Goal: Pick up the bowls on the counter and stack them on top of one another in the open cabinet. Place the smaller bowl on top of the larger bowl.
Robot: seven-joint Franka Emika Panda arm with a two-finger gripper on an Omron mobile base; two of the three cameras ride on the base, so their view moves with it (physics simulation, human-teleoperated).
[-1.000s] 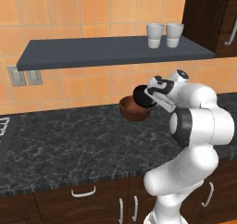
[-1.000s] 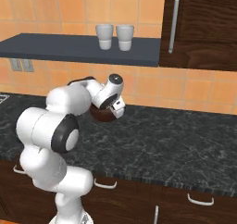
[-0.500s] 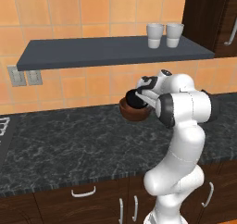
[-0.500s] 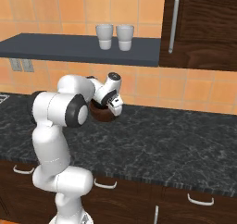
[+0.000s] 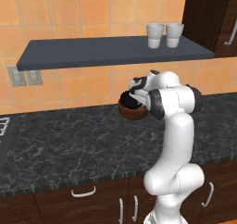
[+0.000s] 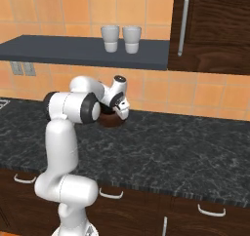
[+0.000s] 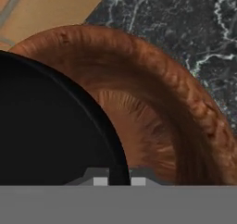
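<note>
left base view: glossy black round bowl nested in reddish-brown wood-like bowl, resting on black marble table; tool at the rim. judged: black bowl mid-stacking, next a lift to grey-blue wall shelf.
right base view: bowls mostly hidden behind arm.
hand view: fingers straddling black rim, seemingly pinching; tips cut off.

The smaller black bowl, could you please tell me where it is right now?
The smaller bowl is at the gripper, directly over the larger bowl at the back of the counter, below the open cabinet.
</note>
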